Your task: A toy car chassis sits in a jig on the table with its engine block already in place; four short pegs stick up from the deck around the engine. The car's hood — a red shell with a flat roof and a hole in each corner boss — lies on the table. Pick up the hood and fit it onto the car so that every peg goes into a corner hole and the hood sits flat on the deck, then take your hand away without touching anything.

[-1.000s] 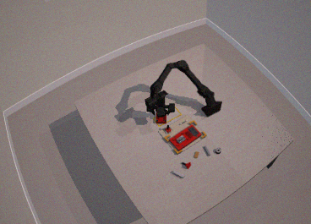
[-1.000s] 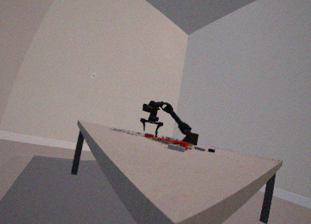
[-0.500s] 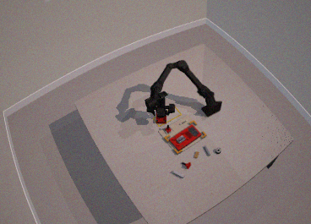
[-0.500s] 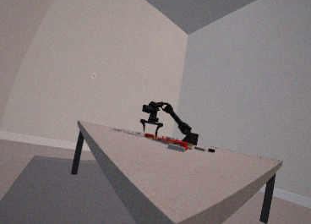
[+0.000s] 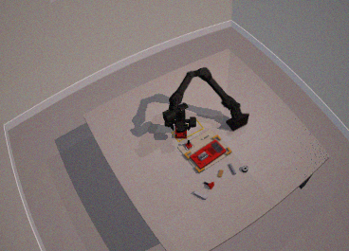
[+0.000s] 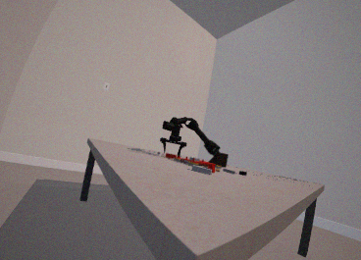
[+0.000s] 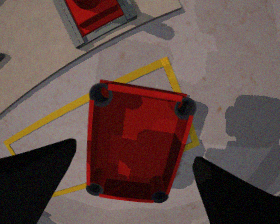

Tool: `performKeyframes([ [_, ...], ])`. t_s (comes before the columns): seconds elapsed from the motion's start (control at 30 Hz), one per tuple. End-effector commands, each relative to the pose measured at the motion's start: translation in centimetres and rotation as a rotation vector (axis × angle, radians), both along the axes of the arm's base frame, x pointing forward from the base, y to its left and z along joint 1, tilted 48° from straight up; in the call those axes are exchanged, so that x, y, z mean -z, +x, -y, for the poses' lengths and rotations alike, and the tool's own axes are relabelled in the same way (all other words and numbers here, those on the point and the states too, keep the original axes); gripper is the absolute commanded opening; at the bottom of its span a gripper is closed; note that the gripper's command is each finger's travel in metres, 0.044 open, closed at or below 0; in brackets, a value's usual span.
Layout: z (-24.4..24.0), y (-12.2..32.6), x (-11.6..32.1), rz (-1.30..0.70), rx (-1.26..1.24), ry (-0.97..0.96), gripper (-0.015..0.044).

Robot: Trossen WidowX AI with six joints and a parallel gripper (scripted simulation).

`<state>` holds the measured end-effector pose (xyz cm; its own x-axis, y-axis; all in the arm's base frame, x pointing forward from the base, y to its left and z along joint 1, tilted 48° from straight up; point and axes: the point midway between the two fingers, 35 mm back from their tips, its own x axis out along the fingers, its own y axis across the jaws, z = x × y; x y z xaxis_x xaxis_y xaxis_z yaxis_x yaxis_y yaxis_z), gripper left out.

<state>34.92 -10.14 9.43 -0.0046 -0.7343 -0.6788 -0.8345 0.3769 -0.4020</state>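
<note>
Spread wide, the two fingers of the gripper (image 5: 180,127) (image 6: 174,155) (image 7: 135,152) have nothing between them. They point down above the table (image 5: 266,179) (image 6: 196,205) (image 7: 231,65), with the red hood (image 5: 180,133) (image 6: 171,156) (image 7: 137,142) below, in the gap between the fingertips as the wrist view looks down on it. One finger shows on each side of the hood, apart from it in that view. The hood lies on the table, across part of a yellow outline (image 5: 198,131) (image 7: 50,120), turned at an angle to its lines. Dark round bosses mark its four corners.

Just beside the outline is the pale board (image 5: 180,153) (image 7: 21,65) that carries the red car chassis (image 5: 201,158). Orange brackets (image 5: 200,170) stand at the corners of the chassis. The hood is off the car, near one end of the board. Between the hood and the chassis, a small red part (image 5: 189,145) (image 7: 98,17) sits on the board; in the wrist view a grey frame (image 7: 79,40) surrounds it. On the far side of the chassis from the arm (image 5: 203,74) (image 6: 198,131), several small loose parts lie on the table, among them a grey bar (image 5: 231,169), a tan block (image 5: 220,173) and a round dark piece (image 5: 244,169).
</note>
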Motion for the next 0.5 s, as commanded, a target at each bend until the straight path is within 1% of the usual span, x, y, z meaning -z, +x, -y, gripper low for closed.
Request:
performKeyframes([
  [0.0,0.32,-0.17,0.27,-0.009,0.0,-0.005,0.044],
  [0.47,0.83,-0.19,0.72,-0.009,0.0,-0.006,0.044],
])
